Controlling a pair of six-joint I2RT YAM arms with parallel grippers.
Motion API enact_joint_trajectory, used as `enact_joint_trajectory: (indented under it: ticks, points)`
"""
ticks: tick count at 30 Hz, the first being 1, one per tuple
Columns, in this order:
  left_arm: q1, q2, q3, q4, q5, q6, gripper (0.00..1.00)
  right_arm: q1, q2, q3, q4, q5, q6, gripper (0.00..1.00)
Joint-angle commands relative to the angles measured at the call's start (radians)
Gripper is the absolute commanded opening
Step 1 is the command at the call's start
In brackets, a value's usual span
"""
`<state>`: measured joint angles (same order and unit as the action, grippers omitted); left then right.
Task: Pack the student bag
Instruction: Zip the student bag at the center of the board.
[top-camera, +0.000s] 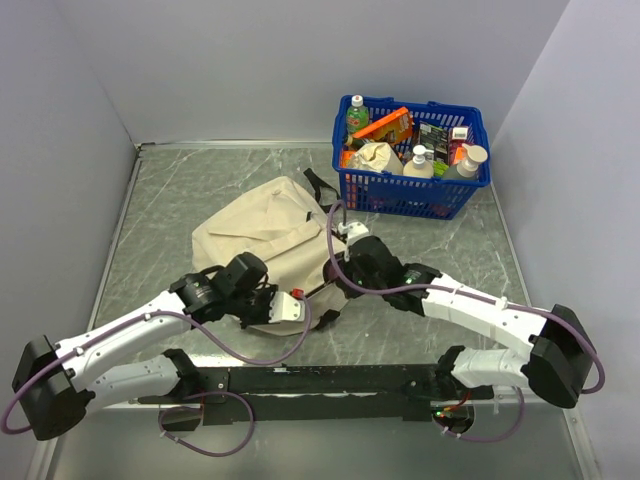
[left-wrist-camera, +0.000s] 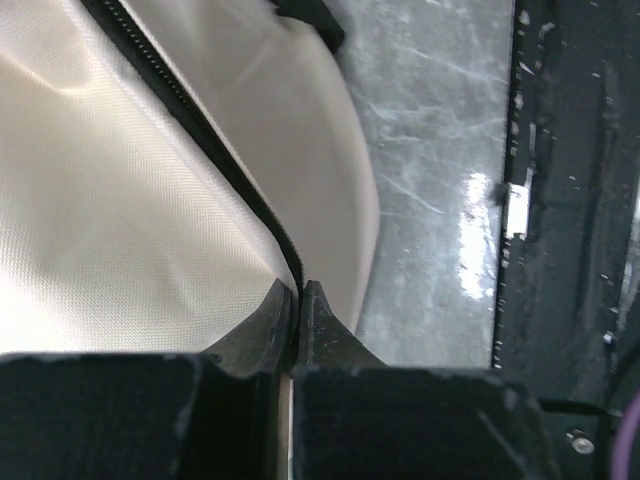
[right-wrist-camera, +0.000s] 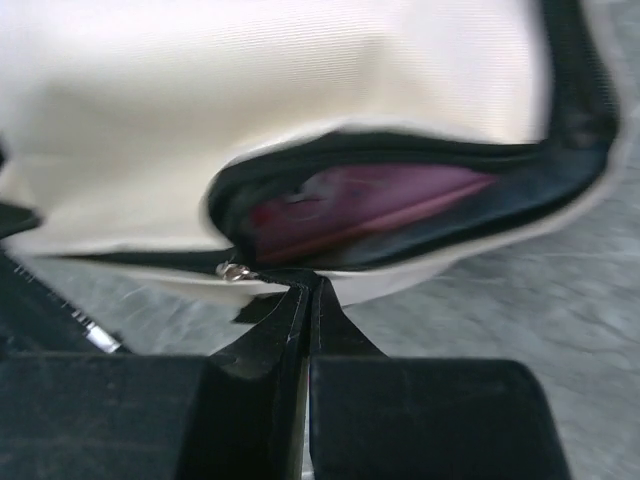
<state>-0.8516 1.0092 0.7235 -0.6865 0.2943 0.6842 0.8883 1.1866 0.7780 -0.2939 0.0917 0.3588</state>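
Your left gripper (left-wrist-camera: 300, 290) has its fingers pressed together, and the black zipper trim (left-wrist-camera: 200, 120) runs straight down into the tips, so you're pinching the seam edge of the student bag (top-camera: 265, 225) and very little else. Your right gripper (right-wrist-camera: 311, 285) is the same story: fingers closed tight on the tab of the zipper pull, with the small metal slider just up and to the left of the tips.

Right above those fingers the mouth gapes a little. Something pink (right-wrist-camera: 370, 200) sits inside against the dark lining; the blur won't let you tell what it is.

The bag lies slumped on the table (top-camera: 430, 300), directly ahead of both grippers, which bite it on opposite sides of its near end.

Here's the danger. Both holds are thin, one on slick trim, the other on the pull tab. Pull the two arms apart too hard and one edge slips out, and the mouth flops shut. Lift unevenly and the soft body sags, folding the opening over the pink item. With the pull in your right fingertips, a sideways drag could snag it.

Further out, beyond the right gripper, the blue basket (top-camera: 410, 195) stands packed with goods, and neither hand is free to fetch from it.
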Motion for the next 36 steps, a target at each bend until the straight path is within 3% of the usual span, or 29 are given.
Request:
enact_joint_trajectory:
  ticks: [1,7,10,13,14,16,23,24,26,28,31,33,34,36]
  points:
    - [0.002,-0.038,-0.006,-0.183,-0.075,0.031,0.01,-0.115,-0.022,0.047,-0.013,0.196,-0.049,0.00]
    - [0.008,-0.153,-0.070,-0.257,-0.196,0.025,0.01,-0.166,0.039,0.116,0.032,0.232,-0.084,0.00]
    - [0.054,-0.239,-0.085,-0.327,-0.218,0.021,0.01,-0.164,0.057,0.141,0.045,0.145,-0.087,0.00]
    - [0.213,-0.311,-0.061,-0.364,-0.175,0.105,0.01,-0.137,0.053,0.121,0.122,-0.022,-0.061,0.00]
    - [0.286,-0.313,-0.062,-0.360,-0.173,0.121,0.01,-0.117,0.067,0.121,0.136,-0.044,-0.054,0.00]
    - [0.322,-0.285,-0.061,-0.337,-0.185,0.127,0.01,-0.049,0.100,0.161,0.133,-0.069,-0.043,0.00]
    - [0.350,-0.178,0.071,-0.288,-0.106,0.046,0.01,0.024,0.165,0.187,0.197,-0.213,0.029,0.00]
    - [0.352,-0.160,0.083,-0.288,-0.027,0.034,0.10,0.027,0.163,0.175,0.205,-0.221,0.032,0.00]
    - [0.349,-0.121,0.129,-0.294,0.044,0.026,0.39,0.037,0.162,0.167,0.208,-0.234,0.042,0.00]
    - [0.342,-0.084,0.172,-0.311,0.147,0.029,0.57,0.043,0.163,0.158,0.203,-0.234,0.042,0.00]
    - [0.301,-0.021,0.220,-0.303,0.186,0.012,0.61,0.051,0.157,0.141,0.210,-0.237,0.049,0.00]
    - [0.206,-0.004,0.211,-0.251,0.157,-0.024,0.62,0.058,0.153,0.132,0.216,-0.241,0.058,0.00]
    - [0.169,-0.001,0.208,-0.227,0.141,-0.044,0.99,0.061,0.153,0.132,0.216,-0.239,0.062,0.00]
    - [0.074,0.025,0.195,-0.144,0.079,-0.102,0.96,0.067,0.156,0.130,0.213,-0.234,0.066,0.00]
